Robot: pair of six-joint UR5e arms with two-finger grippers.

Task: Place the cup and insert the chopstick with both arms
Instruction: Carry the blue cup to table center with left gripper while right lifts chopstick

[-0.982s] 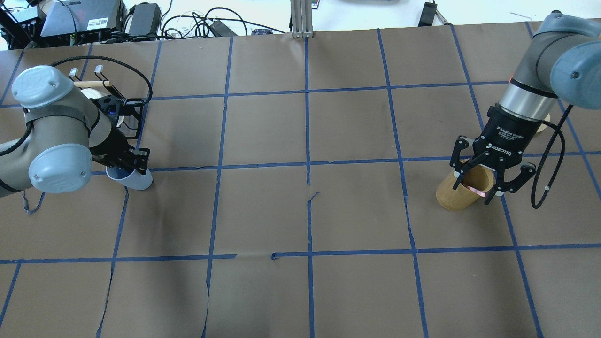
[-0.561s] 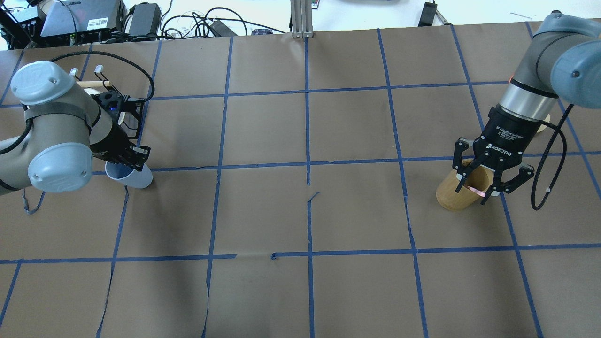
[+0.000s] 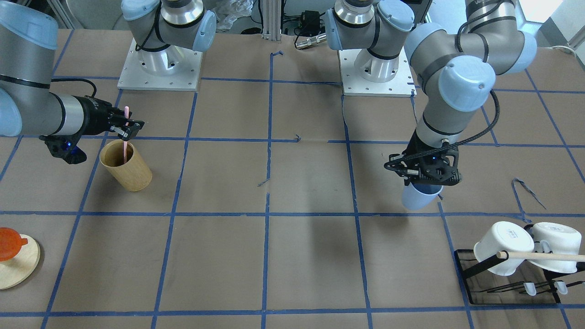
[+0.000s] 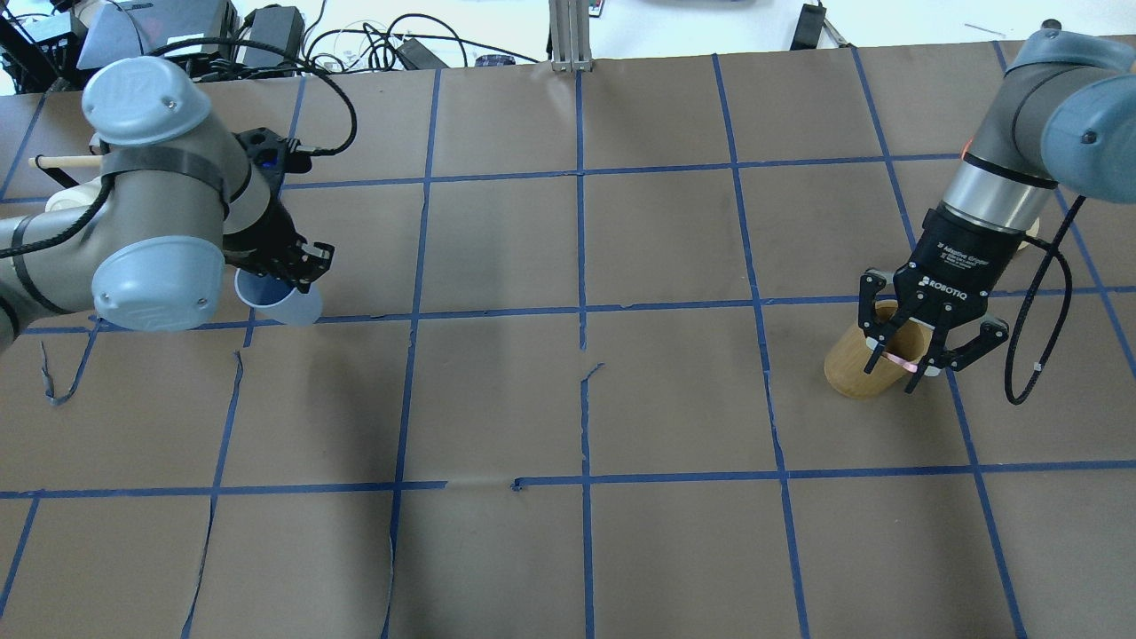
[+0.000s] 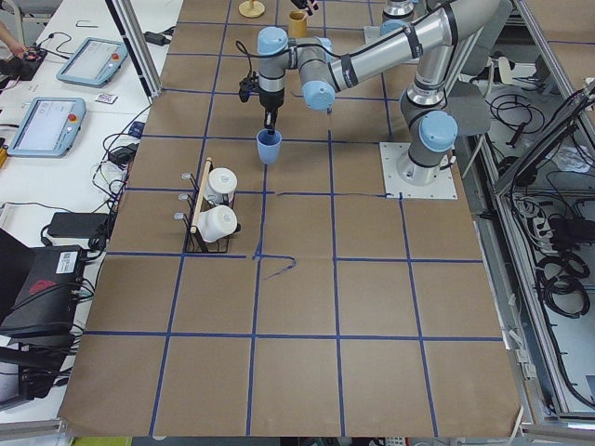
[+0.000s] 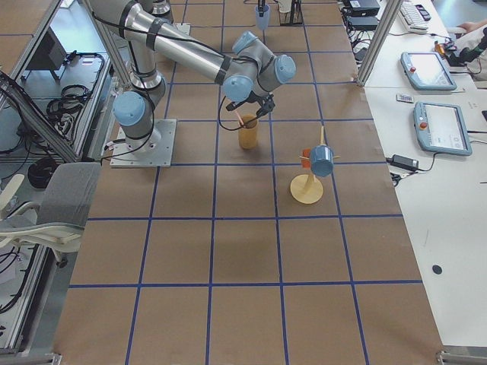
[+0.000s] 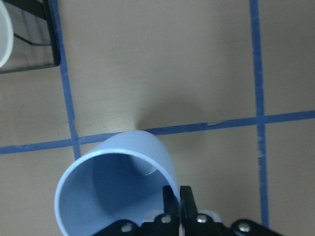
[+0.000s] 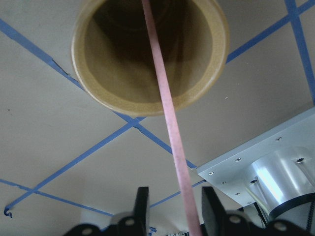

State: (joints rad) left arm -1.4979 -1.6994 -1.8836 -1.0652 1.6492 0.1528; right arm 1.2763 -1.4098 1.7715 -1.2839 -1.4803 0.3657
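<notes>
My left gripper (image 4: 300,269) is shut on the rim of the light-blue cup (image 4: 288,306). It holds the cup tilted just over the table, left of centre. The left wrist view shows the fingertips (image 7: 176,204) pinching the cup's (image 7: 113,187) rim. My right gripper (image 4: 895,371) hangs over the tan wooden cylinder (image 4: 852,373). The pale-pink chopstick (image 8: 165,98) stands in the cylinder (image 8: 98,73) and rises between the fingers. A gap still shows on one side, so the gripper is open. From the front the chopstick (image 3: 124,151) stands near upright.
A black rack holds two white mugs (image 3: 502,249) and a wooden rod (image 3: 539,256) on the robot's far left. A wooden disc (image 3: 18,267) with an orange object stands at the far right. The brown paper cover has small tears (image 4: 590,368).
My left arm has swung the cup away from the mug rack, toward the table's middle and farther back. My right gripper's fingers have narrowed around the chopstick.
</notes>
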